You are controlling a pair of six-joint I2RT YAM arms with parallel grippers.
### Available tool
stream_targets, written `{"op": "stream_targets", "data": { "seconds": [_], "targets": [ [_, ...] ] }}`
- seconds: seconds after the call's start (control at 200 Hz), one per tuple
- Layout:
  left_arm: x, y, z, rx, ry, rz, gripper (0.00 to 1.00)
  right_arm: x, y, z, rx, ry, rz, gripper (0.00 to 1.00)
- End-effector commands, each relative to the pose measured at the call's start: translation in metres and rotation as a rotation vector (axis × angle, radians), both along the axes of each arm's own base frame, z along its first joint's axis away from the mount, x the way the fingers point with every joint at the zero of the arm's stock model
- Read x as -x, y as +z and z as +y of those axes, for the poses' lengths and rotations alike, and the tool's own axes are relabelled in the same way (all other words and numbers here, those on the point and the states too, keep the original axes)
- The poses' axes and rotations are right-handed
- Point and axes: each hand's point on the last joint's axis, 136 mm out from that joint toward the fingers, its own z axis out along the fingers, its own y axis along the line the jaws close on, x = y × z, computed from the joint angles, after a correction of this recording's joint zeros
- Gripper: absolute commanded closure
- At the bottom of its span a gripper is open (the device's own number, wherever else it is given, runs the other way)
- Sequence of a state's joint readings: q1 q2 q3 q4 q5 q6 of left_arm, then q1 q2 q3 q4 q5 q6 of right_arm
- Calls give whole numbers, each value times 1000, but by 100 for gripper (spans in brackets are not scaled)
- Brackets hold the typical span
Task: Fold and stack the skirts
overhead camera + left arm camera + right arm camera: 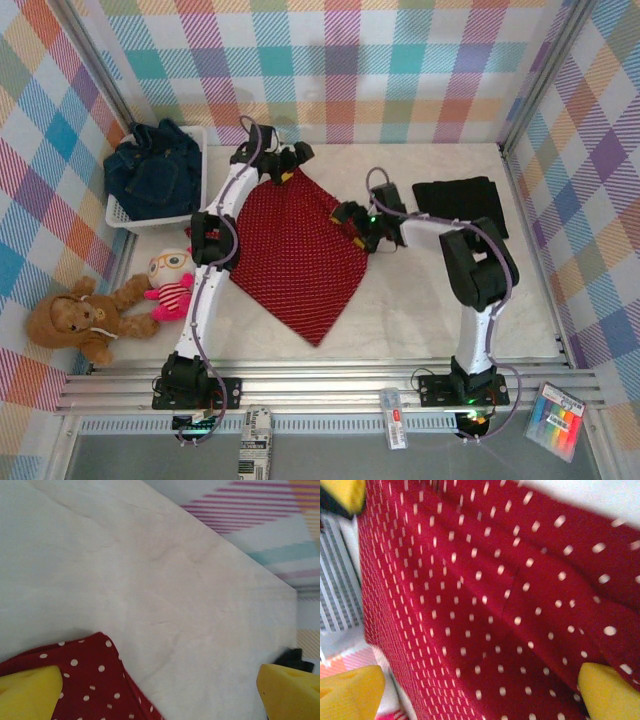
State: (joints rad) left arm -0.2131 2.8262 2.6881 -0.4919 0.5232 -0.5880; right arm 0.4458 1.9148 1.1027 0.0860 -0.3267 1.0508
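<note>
A red dotted skirt [300, 255] spread flat mid-frame on the surface [420, 310], left gripper [285, 168] released, jaws wide at its top corner, right gripper [350, 225] released over its right edge, black skirt [460, 200] folded at right, denim skirts [155, 170] in basket [125, 215] upper left

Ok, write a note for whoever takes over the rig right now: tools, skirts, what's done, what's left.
Left tool: open, at the red skirt's far corner, gripping nothing.
Right tool: open, over its right corner.
Red skirt lies spread flat mid-table. Black skirt lies to its right, apparently folded. Denim skirts sit in the basket.
Done: black, it seems.
Left: fold red, stack it on black, then the denim.
</note>
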Motion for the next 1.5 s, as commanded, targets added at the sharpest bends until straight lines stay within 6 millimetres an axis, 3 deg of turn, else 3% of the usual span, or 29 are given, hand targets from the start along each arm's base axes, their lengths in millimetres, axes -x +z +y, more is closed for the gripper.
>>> {"op": "stream_targets", "data": {
  "seconds": [0.0,0.065,0.175,0.29,0.43,0.545,0.685,0.76,0.855,0.95,1.04,1.12,1.2,1.33,1.435,1.5],
  "targets": [
    [32,-26,-70,66,-160,49,0,11,-1,-23,15,-151,54,1],
    [41,-1,-81,48,-205,15,0,11,14,-38,93,-146,-15,1],
    [56,26,-61,-88,-198,21,0,8,37,-44,212,-24,-116,1],
    [76,47,-39,-166,-204,44,0,1,54,-19,177,177,-190,1],
    [99,54,-8,-269,-140,99,0,-13,53,5,138,297,-189,1],
    [111,44,25,-354,-42,156,0,-23,51,24,74,368,-176,1],
    [115,10,65,-371,72,260,0,-28,34,33,55,395,-125,1],
    [113,-10,80,-367,106,299,0,-31,12,19,143,339,-63,1],
    [111,-36,96,-409,140,345,0,-35,-19,-18,283,207,43,1],
    [111,-62,95,-371,133,408,0,-34,-38,-44,294,122,99,1],
    [111,-84,102,-412,142,439,0,-33,-44,-60,311,96,121,1],
    [108,-100,98,-402,120,446,0,-29,-43,-63,313,110,120,1],
    [97,-110,75,-326,54,430,0,-23,-40,-58,277,123,118,1],
    [76,-115,27,-282,-55,357,0,-6,-45,-54,207,60,160,1],
    [54,-100,-6,-194,-95,246,0,10,-36,-43,127,-9,140,1],
    [41,-78,-19,-115,-91,183,0,14,-25,-43,103,-43,119,1]
  ]
}}
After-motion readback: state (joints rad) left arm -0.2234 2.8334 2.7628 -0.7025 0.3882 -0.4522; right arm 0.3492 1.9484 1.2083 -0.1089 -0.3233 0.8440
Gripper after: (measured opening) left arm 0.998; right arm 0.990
